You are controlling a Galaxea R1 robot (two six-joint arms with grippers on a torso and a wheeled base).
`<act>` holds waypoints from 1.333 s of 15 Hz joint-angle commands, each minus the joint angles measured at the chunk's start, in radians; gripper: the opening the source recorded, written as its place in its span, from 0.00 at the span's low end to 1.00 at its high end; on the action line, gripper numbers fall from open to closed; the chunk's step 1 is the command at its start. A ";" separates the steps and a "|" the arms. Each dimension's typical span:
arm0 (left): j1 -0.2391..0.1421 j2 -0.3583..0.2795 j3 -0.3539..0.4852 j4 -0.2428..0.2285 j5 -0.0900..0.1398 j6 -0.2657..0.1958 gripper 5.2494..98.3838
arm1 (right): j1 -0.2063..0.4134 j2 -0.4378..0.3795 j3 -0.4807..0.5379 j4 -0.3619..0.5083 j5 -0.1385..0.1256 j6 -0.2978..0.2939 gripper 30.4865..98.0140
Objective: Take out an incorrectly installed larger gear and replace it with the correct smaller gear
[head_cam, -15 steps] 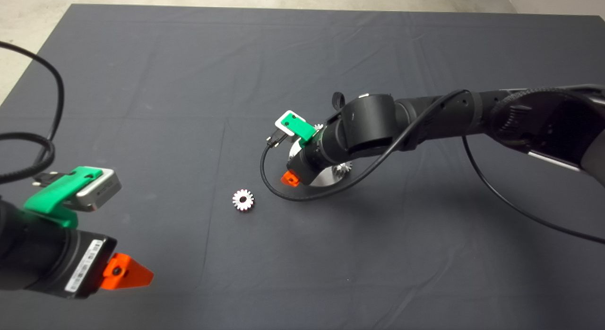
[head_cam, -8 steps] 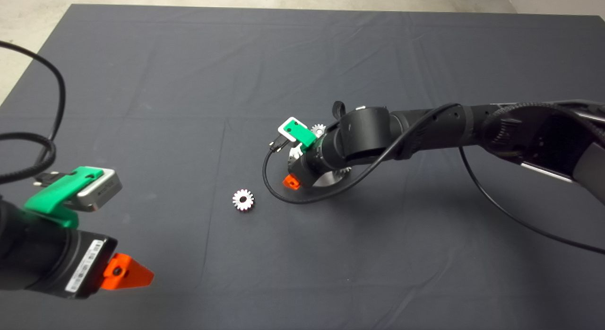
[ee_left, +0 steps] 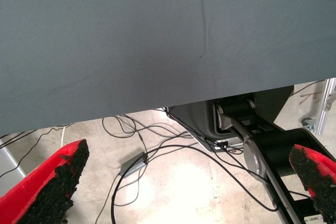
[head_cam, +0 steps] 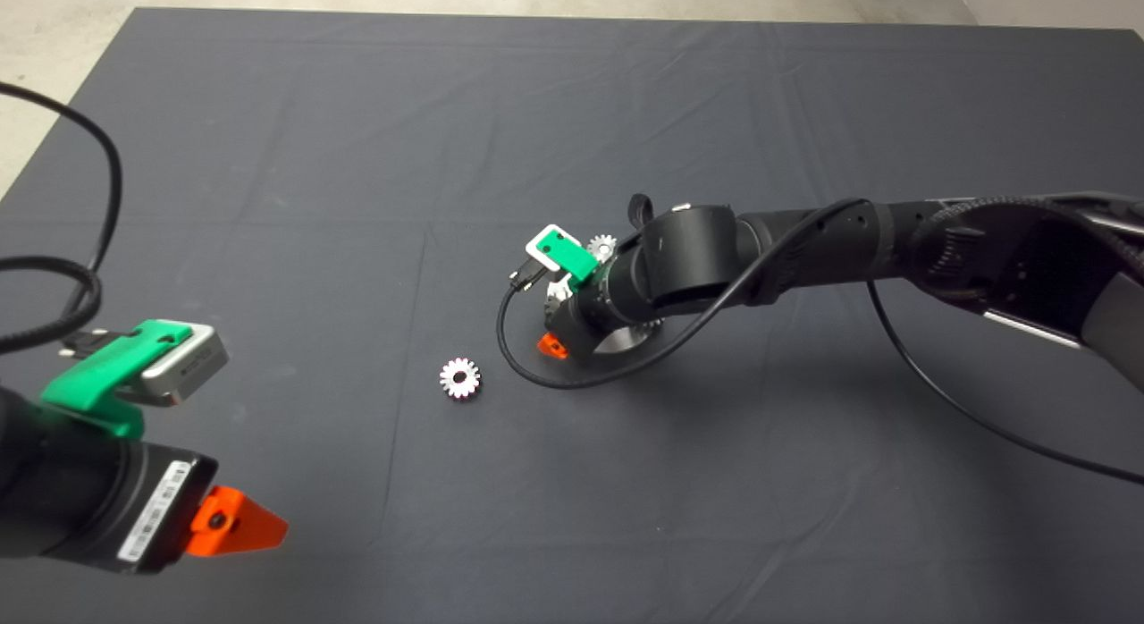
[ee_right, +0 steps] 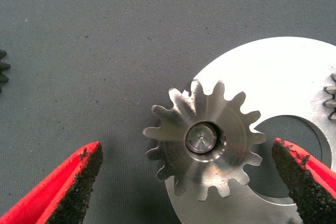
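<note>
Head view: set high, facing down on the dark grey cloth mat (head_cam: 268, 159), wide enough to take in both black arms and a strip of pale floor.

Left wrist view: low at the mat's edge, facing across bare mat to the cabled floor beyond (shares only mat with the head view).

Right wrist view: very near, facing straight down on the silver steel flaring-toothed gear (ee_right: 205, 140) on a round bright metal plate (ee_right: 283, 77); the head view shows that plate (head_cam: 621, 341) mostly hidden under the arm.
</note>
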 commanded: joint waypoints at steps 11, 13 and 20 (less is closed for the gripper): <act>-0.009 -0.011 0.015 -0.015 0.002 0.005 1.00 | 0.020 0.001 -0.009 -0.030 0.006 -0.002 0.65; -0.009 -0.028 0.015 -0.016 -0.009 0.006 1.00 | 0.020 0.004 -0.010 -0.030 0.006 -0.002 0.59; -0.009 -0.046 0.018 -0.016 -0.020 0.013 1.00 | 0.017 0.004 -0.010 -0.053 0.008 -0.002 0.44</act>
